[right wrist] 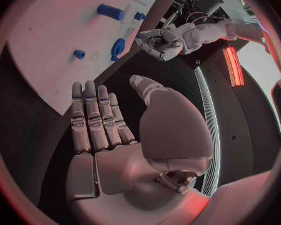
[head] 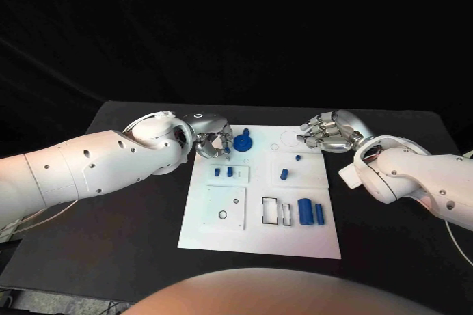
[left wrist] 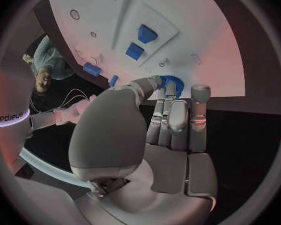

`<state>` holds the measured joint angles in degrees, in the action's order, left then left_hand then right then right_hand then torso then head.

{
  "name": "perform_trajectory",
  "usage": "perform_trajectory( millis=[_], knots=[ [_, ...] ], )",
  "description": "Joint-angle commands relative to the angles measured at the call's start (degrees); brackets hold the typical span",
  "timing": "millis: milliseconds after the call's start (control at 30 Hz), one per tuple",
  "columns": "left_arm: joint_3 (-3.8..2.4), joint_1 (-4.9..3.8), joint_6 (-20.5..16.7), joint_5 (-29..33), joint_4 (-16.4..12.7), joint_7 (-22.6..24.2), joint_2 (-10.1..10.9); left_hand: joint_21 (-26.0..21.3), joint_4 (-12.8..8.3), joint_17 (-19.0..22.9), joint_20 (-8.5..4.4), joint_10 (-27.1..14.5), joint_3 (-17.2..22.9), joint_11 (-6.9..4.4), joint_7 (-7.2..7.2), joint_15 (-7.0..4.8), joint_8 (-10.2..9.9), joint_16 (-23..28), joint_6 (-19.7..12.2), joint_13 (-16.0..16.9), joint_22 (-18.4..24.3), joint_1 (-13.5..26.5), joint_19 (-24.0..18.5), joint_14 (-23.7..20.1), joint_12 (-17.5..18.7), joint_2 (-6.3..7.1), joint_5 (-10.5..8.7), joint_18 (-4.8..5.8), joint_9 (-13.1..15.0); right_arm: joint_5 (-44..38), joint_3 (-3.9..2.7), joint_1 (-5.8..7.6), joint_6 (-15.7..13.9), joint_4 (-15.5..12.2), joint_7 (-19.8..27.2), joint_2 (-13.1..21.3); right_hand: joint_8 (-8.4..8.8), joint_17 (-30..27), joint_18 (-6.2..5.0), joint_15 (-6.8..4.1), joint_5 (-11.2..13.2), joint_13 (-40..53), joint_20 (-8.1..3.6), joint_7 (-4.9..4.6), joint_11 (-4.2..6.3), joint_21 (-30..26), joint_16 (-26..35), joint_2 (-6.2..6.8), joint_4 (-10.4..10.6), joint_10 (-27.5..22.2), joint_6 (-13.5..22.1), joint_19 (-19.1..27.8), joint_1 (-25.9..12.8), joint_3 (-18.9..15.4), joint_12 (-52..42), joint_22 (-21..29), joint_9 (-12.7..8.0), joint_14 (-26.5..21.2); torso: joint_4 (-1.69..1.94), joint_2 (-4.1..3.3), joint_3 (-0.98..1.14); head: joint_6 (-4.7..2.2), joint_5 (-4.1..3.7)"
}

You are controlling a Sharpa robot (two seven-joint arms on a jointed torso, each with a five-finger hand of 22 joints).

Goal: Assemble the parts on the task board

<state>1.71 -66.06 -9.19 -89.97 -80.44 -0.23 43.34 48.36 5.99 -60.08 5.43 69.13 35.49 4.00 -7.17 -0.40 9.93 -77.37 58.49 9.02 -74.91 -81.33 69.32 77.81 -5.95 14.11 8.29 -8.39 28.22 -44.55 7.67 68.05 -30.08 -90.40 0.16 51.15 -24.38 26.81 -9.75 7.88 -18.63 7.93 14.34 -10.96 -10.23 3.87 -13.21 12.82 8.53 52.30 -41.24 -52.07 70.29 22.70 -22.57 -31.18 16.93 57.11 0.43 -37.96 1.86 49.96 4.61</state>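
The white task board [head: 296, 236] lies mid-table. At its far edge lies a round blue part [head: 243, 141] with a stub handle. My left hand [head: 210, 143] is curled at this part's left side; in the left wrist view its thumb and a finger hover by the part's rim [left wrist: 171, 79]. My right hand [head: 325, 133] hovers over the board's far right corner, fingers straight and apart, holding nothing [right wrist: 109, 130]. Two small blue blocks [head: 223, 171], two small blue pegs [head: 284, 173] and two blue cylinders [head: 312, 212] rest on the board.
Black-outlined slots [head: 276, 211] and a recessed plate with holes [head: 225, 209] mark the board's near half. The black table [head: 109, 219] stretches bare to either side of the board. Thin cables trail off the table's near left edge [head: 20, 226].
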Motion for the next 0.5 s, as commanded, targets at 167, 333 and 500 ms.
perform_trajectory(
  millis=[167,333,500],
  knots=[
    [0.06,0.12,1.97,1.27,0.48,-0.27,-0.28,0.07,-0.25,0.13,0.14,0.54,0.04,-0.08,-0.21,-0.01,-0.15,-0.15,0.3,-0.07,-5.16,0.47,-0.12,0.16,0.37,0.08,-0.26,1.02,-0.08,-0.34,-0.01,-0.05,0.08,-0.04,0.56,-0.05,-0.38,-0.1,-0.55,-0.03,-0.35,-0.12,-0.12,-2.36,0.1,-0.06,0.43,-0.57,-0.22,-0.38,-0.26,0.42,-0.08,0.04,-0.25,0.13,-0.13,-0.38,-0.12,-0.06,-0.01,0.04,0.16],
    [0.14,0.2,2.3,1.45,0.74,-0.25,-0.4,0.04,-0.32,0.19,0.15,0.55,0.07,-0.07,-0.22,0.0,-0.23,-0.16,0.22,-0.08,-5.14,0.48,-0.19,0.13,0.48,0.13,-0.35,1.0,-0.12,-0.34,-0.01,-0.06,0.07,-0.05,0.56,-0.04,-0.38,-0.1,-0.55,-0.03,-0.35,-0.12,-0.12,-2.36,0.1,-0.06,0.43,-0.57,-0.22,-0.38,-0.26,0.42,-0.08,0.04,-0.25,0.13,-0.13,-0.38,-0.06,-0.03,0.03,0.04,0.05],
    [0.2,0.25,2.89,1.63,0.75,-0.21,-0.51,0.07,-0.33,0.25,0.16,0.6,0.1,-0.07,-0.22,0.0,-0.24,-0.15,0.23,-0.08,-5.14,0.49,-0.21,0.11,0.5,0.1,-0.41,1.0,-0.13,-0.34,-0.01,-0.06,0.07,-0.05,0.56,-0.06,-0.38,-0.1,-0.55,-0.03,-0.35,-0.12,-0.12,-2.36,0.1,-0.06,0.43,-0.57,-0.22,-0.38,-0.26,0.42,-0.08,0.04,-0.25,0.13,-0.13,-0.38,-0.06,-0.07,0.05,0.04,0.07]
  ],
)
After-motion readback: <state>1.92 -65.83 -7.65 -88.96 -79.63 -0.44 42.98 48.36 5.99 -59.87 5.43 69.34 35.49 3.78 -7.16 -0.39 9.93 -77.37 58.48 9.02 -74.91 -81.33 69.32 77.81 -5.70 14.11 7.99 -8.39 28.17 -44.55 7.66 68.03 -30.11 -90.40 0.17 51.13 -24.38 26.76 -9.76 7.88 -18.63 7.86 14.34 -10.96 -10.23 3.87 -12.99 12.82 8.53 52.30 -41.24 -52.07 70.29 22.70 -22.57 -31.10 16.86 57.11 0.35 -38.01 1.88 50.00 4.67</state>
